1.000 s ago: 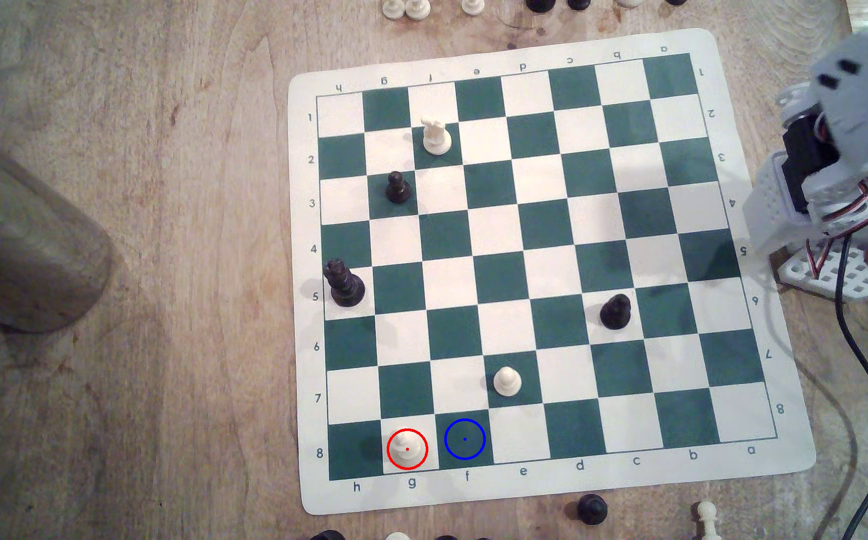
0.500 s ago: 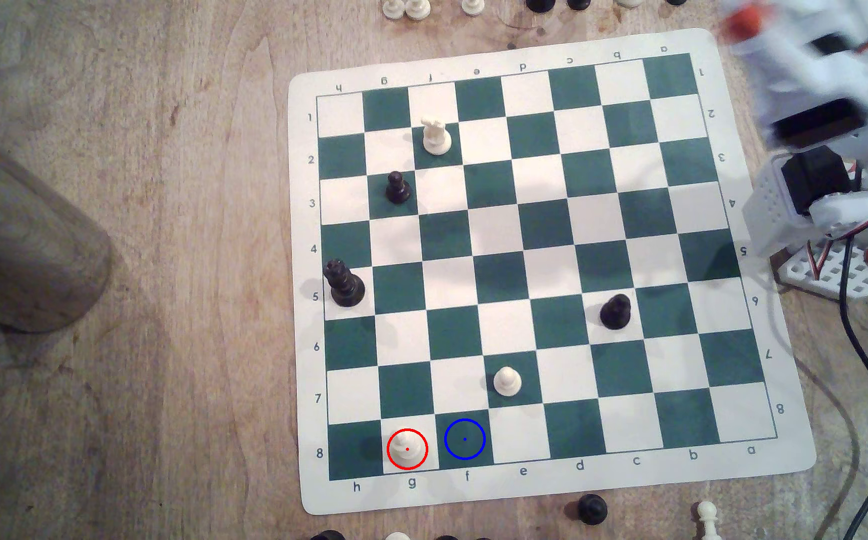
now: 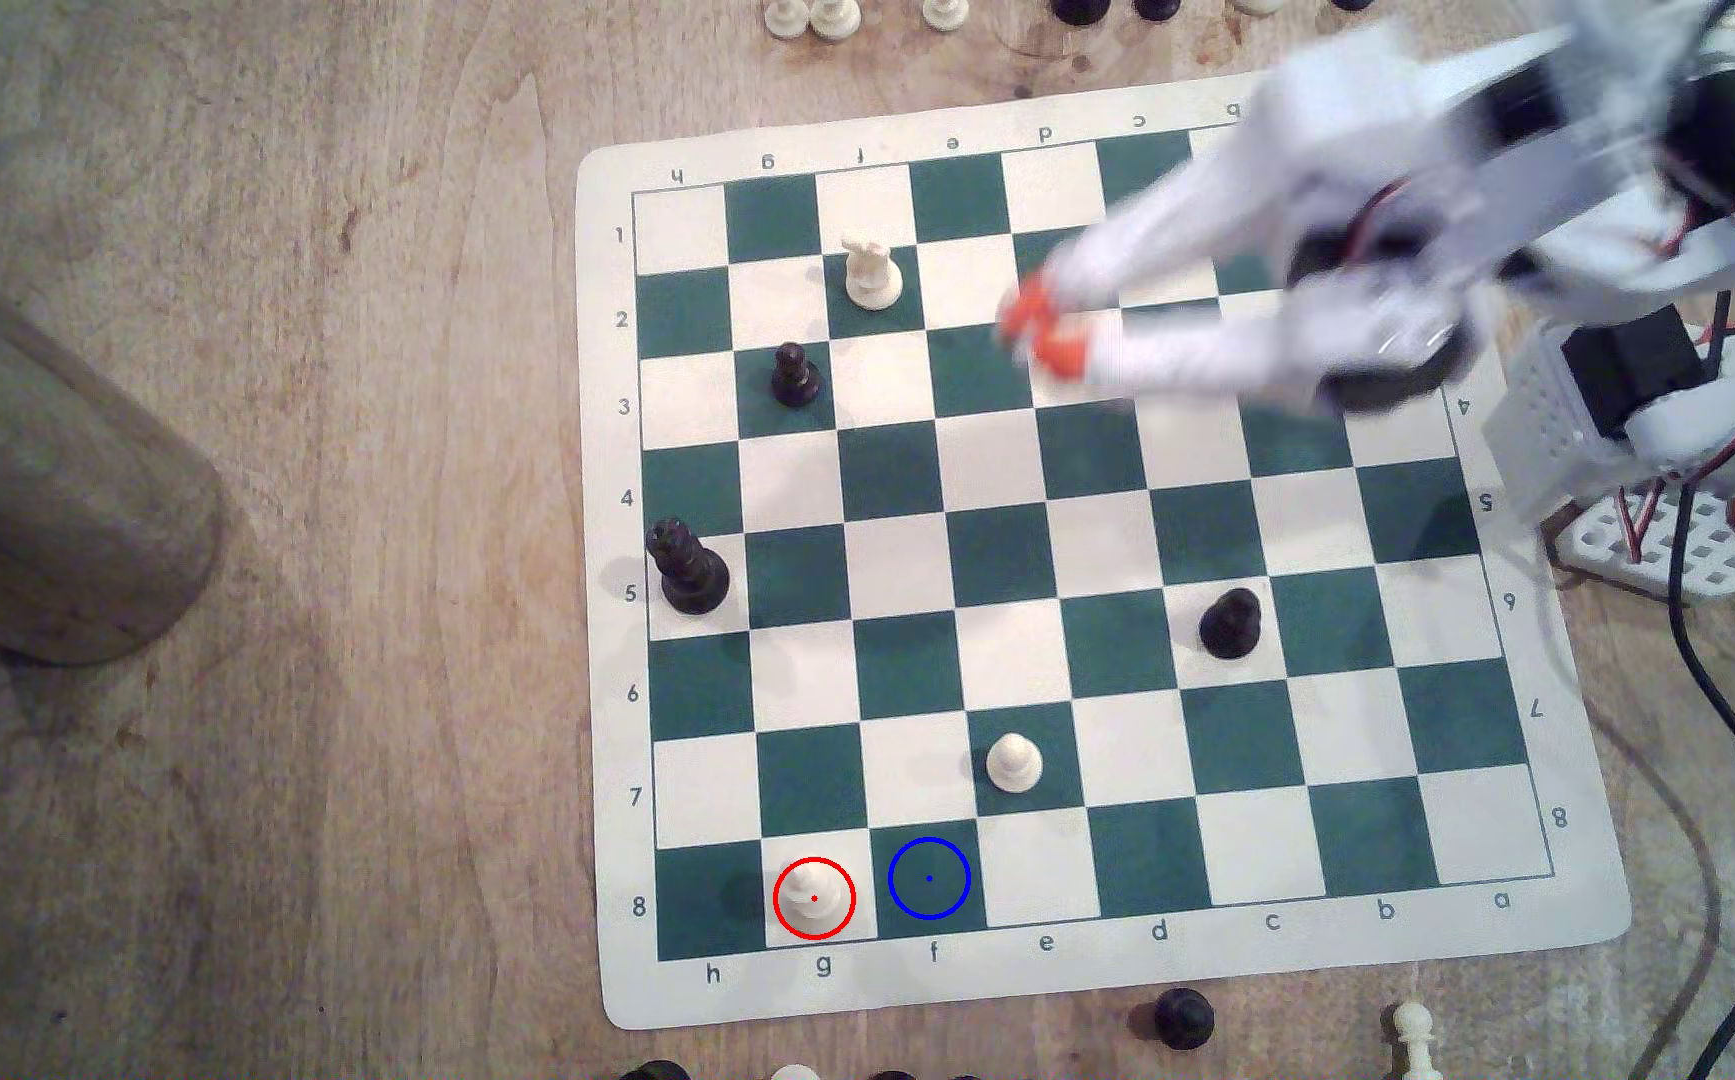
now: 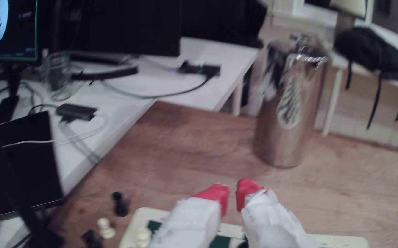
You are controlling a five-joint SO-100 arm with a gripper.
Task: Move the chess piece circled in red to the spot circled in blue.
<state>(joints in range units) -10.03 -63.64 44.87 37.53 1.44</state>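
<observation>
We see the gripper (image 3: pixel 1039 327) slightly parted, empty, over the board's far side; the chess piece circled in red (image 3: pixel 813 898) untouched; the spot circled in blue (image 3: pixel 928 879) vacant.

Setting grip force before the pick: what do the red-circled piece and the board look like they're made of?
The chess piece circled in red looks like moulded cream-white plastic: smooth, uniform colour, soft dull sheen. The board seems a thin flexible mat, vinyl or similar, with rounded corners, lying flat on the wooden table; its matte printed squares show no glare. Neither is certain from looks alone.
</observation>
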